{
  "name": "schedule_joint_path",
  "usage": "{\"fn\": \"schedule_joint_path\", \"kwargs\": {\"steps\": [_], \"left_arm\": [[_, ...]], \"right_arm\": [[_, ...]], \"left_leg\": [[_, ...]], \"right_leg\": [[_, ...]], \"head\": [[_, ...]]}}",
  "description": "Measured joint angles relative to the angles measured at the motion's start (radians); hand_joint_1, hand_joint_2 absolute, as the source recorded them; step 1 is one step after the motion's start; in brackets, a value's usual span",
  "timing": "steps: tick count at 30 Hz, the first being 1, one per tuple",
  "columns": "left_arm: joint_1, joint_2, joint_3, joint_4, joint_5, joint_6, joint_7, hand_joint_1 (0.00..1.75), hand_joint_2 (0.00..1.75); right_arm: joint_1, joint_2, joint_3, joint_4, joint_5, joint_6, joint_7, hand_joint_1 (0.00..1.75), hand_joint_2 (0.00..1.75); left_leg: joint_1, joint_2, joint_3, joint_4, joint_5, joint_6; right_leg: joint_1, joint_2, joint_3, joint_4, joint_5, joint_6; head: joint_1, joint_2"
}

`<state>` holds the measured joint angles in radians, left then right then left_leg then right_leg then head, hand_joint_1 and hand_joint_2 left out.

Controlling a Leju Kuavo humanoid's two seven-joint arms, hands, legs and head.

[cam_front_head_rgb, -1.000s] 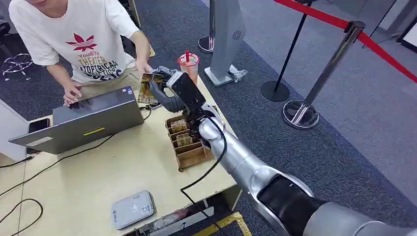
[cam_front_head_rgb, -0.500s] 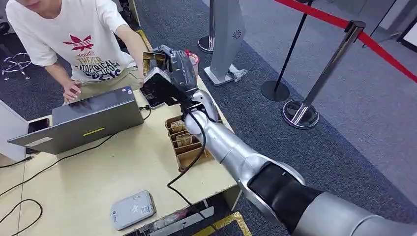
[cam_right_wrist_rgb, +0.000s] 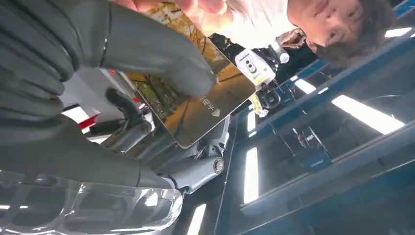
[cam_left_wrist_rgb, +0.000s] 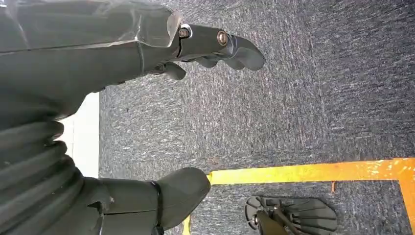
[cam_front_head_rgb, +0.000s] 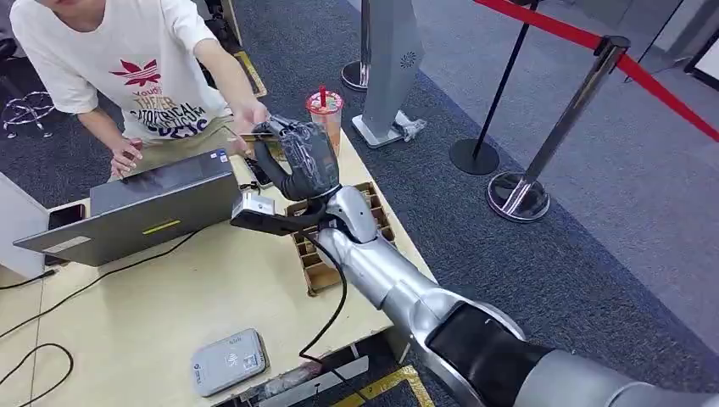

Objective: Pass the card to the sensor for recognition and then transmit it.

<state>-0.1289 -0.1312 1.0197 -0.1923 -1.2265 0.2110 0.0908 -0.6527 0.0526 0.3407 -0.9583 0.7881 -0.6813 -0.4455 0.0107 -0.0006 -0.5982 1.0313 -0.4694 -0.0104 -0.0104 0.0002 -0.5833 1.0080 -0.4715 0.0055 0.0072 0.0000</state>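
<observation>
The person holds the card (cam_right_wrist_rgb: 195,105) by one end; thin, stiff, likely slippery, so the right hand's fingers should take the free edge.

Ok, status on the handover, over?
Right robot hand open at the card, raised toward the person. Person's hand touching the card. Left robot hand open, hanging over carpet. Nothing blocking.
</observation>
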Motion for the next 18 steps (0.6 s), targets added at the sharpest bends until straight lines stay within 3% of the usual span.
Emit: {"fn": "schedule_joint_path", "kwargs": {"steps": [6,9,11,12,13,14,15,16,17,18], "left_arm": [[0.001,0.0,0.0,0.0,0.009,0.002,0.0,0.0,1.75],[0.001,0.0,0.0,0.0,0.011,0.002,0.0,0.0,1.75],[0.001,0.0,0.0,0.0,0.011,0.002,0.0,0.0,1.75],[0.001,0.0,0.0,0.0,0.011,0.002,-0.001,0.0,1.75],[0.001,0.0,0.0,0.0,0.011,0.002,-0.001,0.0,1.75],[0.001,0.0,0.0,0.0,0.011,0.002,-0.001,0.0,1.75],[0.001,0.0,0.0,0.0,0.011,0.002,-0.001,0.0,1.75],[0.0,0.0,0.0,0.0,0.011,0.002,-0.001,0.0,1.75],[0.0,0.0,0.0,0.0,0.011,0.003,-0.001,0.0,1.75],[0.0,0.0,0.0,0.0,0.011,0.003,-0.001,0.0,1.75]], "right_arm": [[0.023,0.013,-0.035,0.009,0.023,0.0,-0.015,1.38,1.75],[0.03,0.016,-0.052,0.011,0.035,0.0,-0.018,1.54,1.75],[0.034,0.019,-0.06,0.013,0.047,0.0,-0.02,1.52,1.75],[0.037,0.021,-0.066,0.013,0.06,0.0,-0.021,1.4,1.75],[0.038,0.021,-0.072,0.013,0.064,0.0,-0.023,1.06,1.75],[0.039,0.023,-0.077,0.013,0.071,0.0,-0.024,1.06,1.75],[0.041,0.023,-0.081,0.014,0.073,0.0,-0.026,0.47,1.75],[0.043,0.024,-0.084,0.014,0.073,0.0,-0.028,0.23,1.75],[0.045,0.024,-0.086,0.014,0.073,0.0,-0.028,0.23,1.75],[0.047,0.026,-0.089,0.014,0.073,0.0,-0.029,0.0,1.75]], "left_leg": [[0.0,0.0,0.0,0.0,0.0,0.0],[0.0,0.0,0.0,0.0,0.0,0.0],[0.0,0.0,0.0,0.0,0.0,0.0],[0.0,0.0,0.0,0.0,0.0,0.0],[0.0,0.0,0.0,0.0,0.0,0.0],[0.0,0.0,0.0,0.0,0.0,0.0],[0.0,0.0,0.0,0.0,0.0,0.0],[0.0,0.0,0.0,0.0,0.0,0.0],[0.0,0.0,0.0,0.0,0.0,0.0],[0.0,0.0,0.0,0.0,-0.001,0.0]], "right_leg": [[0.0,0.0,0.0,0.0,0.0,0.0],[0.0,0.0,0.0,0.0,0.0,0.0],[0.0,0.0,0.0,0.0,0.0,0.0],[0.0,0.0,0.0,0.0,0.0,0.0],[0.0,0.0,0.0,0.0,0.0,0.0],[0.0,0.0,0.0,0.0,0.0,0.0],[0.0,0.0,0.0,0.0,0.0,0.0],[0.0,0.0,0.0,0.0,0.0,0.0],[0.0,0.0,-0.001,0.0,0.0,0.0],[0.0,0.0,-0.001,0.0,0.0,0.0]], "head": [[0.0,0.0],[0.0,0.0],[0.0,0.0],[0.0,0.0],[0.0,0.0],[0.0,0.0],[0.0,0.0],[0.0,0.0],[0.0,0.0],[0.0,0.0]]}}
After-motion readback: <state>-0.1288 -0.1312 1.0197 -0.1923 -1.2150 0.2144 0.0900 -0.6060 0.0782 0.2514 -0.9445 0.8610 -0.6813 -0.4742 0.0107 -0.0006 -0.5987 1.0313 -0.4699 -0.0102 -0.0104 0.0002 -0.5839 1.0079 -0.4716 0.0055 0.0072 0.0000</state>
